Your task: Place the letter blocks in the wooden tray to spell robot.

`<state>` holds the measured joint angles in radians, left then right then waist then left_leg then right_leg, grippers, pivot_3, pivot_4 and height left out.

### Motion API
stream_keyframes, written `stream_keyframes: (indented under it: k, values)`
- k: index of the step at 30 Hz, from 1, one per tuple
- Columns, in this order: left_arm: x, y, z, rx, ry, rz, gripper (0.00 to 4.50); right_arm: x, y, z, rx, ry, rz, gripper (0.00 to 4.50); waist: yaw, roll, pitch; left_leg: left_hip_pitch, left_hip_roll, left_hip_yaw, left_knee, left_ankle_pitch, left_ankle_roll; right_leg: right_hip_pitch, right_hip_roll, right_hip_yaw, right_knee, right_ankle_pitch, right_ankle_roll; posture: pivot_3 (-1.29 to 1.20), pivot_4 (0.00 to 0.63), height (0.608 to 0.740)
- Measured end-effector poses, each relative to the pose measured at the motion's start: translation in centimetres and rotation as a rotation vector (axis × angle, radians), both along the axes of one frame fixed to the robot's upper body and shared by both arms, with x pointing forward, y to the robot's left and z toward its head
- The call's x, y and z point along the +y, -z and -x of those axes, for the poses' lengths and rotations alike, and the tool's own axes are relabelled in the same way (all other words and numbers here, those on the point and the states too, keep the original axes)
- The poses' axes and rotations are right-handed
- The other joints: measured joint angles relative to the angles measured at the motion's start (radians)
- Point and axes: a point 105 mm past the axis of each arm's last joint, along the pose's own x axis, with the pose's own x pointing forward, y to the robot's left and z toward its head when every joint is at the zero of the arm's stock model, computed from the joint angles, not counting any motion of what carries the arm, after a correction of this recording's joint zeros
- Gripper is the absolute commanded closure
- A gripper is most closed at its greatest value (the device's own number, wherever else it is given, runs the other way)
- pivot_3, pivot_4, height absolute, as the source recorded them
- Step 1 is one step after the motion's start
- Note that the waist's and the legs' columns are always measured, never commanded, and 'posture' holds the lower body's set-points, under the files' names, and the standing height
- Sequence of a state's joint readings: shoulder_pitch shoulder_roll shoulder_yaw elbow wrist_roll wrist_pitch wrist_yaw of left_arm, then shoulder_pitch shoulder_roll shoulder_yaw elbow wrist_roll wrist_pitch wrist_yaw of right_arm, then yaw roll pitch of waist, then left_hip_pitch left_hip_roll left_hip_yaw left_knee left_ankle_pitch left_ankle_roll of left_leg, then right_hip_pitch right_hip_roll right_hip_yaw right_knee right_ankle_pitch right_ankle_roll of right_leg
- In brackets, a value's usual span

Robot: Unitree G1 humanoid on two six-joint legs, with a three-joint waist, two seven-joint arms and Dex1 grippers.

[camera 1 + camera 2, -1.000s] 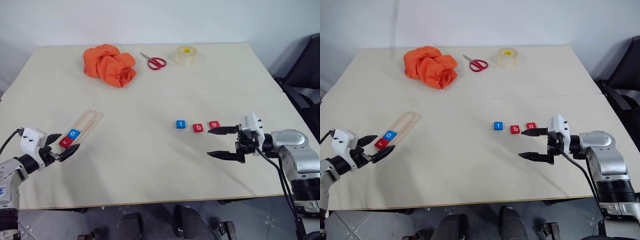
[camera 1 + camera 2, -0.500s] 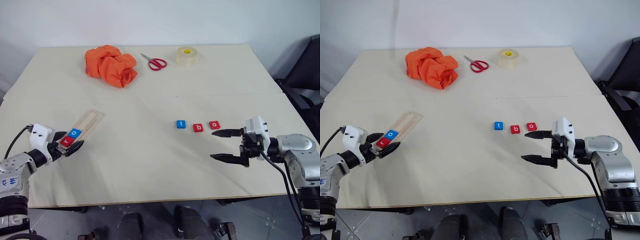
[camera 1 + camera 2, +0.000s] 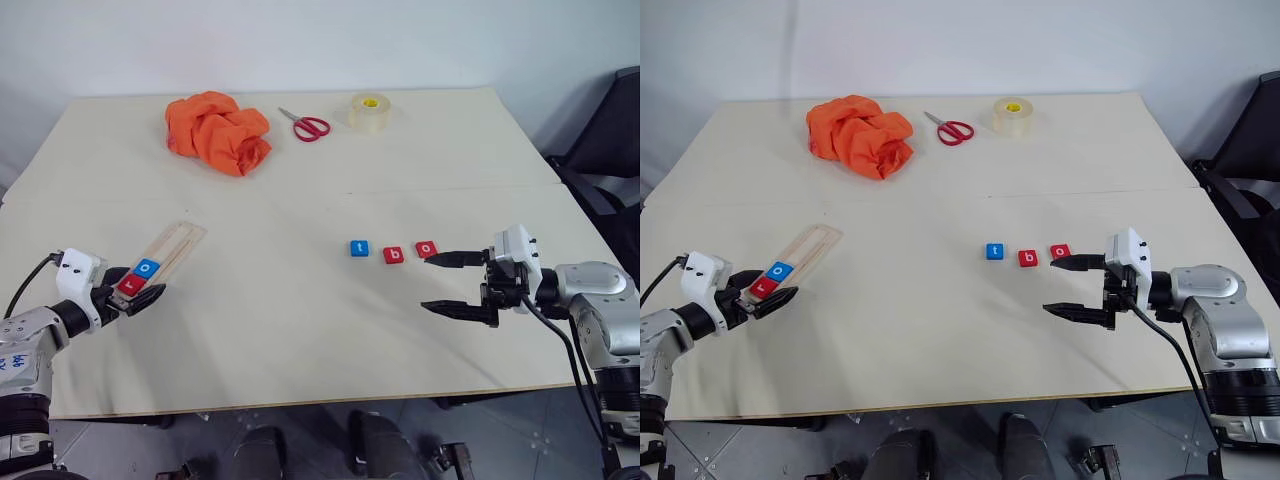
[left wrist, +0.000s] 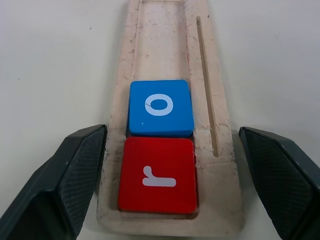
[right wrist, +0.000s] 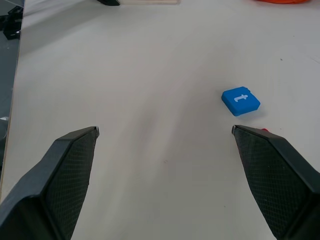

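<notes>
Tray: wooden tray [image 3: 808, 247] lower left, lying diagonally; red r block [image 3: 764, 287] and blue o block [image 3: 780, 270] at its near end.
Loose blocks: blue t block [image 3: 994, 251], red b block [image 3: 1027, 258], red o block [image 3: 1060, 252] in a row, right of centre.
Left gripper [image 3: 762, 293]: at tray's near end, fingers straddling it.
Right gripper [image 3: 1070, 286]: jaws wide apart, upper fingertip just beside the red o block.
Top of frame: orange cloth [image 3: 857, 133], scissors [image 3: 951, 128], tape roll [image 3: 1012, 116].

A pale wall [image 3: 320, 45] stands behind a wide beige table [image 3: 300, 340]. A seam crosses the tabletop. A dark chair [image 3: 610, 150] stands to the right. Below the near edge lies a grey tiled floor [image 3: 100, 450].
</notes>
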<state>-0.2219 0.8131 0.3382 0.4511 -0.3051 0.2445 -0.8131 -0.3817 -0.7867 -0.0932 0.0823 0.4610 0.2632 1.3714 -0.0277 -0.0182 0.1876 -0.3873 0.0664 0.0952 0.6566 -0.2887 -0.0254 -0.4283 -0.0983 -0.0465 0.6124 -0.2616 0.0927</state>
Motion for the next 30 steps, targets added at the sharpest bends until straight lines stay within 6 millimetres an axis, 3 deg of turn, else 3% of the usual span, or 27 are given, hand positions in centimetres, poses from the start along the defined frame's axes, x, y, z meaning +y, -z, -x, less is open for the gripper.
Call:
stream_keyframes:
  k: [5,14,18,24,30]
  values:
    - [0.0,0.0,0.2,0.025,0.008,-0.008,1.07,0.0,-0.1,0.0,-0.002,-0.002,0.001,0.00,0.000,0.001,-0.001,0.000,0.000,0.000,0.000,0.000,0.000,0.000,0.000,0.000,0.000,0.000,0.000,0.00,0.150,0.740]
    - [-0.2,0.0,0.3,0.019,0.028,-0.015,1.09,0.0,-0.1,-0.1,-0.003,0.000,0.001,0.00,0.000,0.001,-0.001,0.001,0.000,0.001,0.000,0.000,0.000,0.000,0.000,0.001,0.000,0.000,0.000,0.00,0.150,0.740]
    - [-2.4,-0.4,0.6,0.006,0.169,-0.048,1.09,0.0,0.0,-0.1,-0.004,0.001,0.005,0.00,0.004,0.001,-0.001,0.000,0.000,0.001,0.000,0.000,0.000,0.000,-0.001,0.001,0.000,0.000,0.000,0.00,0.150,0.740]
    - [-8.3,-0.7,0.6,0.032,0.447,-0.088,1.09,-0.1,0.3,-0.1,-0.016,0.019,0.012,0.00,0.028,0.001,-0.001,-0.001,0.000,0.000,0.001,0.000,0.000,0.000,0.000,0.001,0.000,0.000,0.000,0.00,0.150,0.740]
    - [-12.6,-1.4,0.7,0.034,0.637,-0.114,1.09,0.0,1.5,0.5,-0.007,0.049,0.007,0.00,0.020,0.001,-0.001,-0.006,-0.002,-0.008,0.001,0.001,0.002,0.002,-0.002,-0.006,0.001,0.001,0.002,0.00,0.150,0.740]
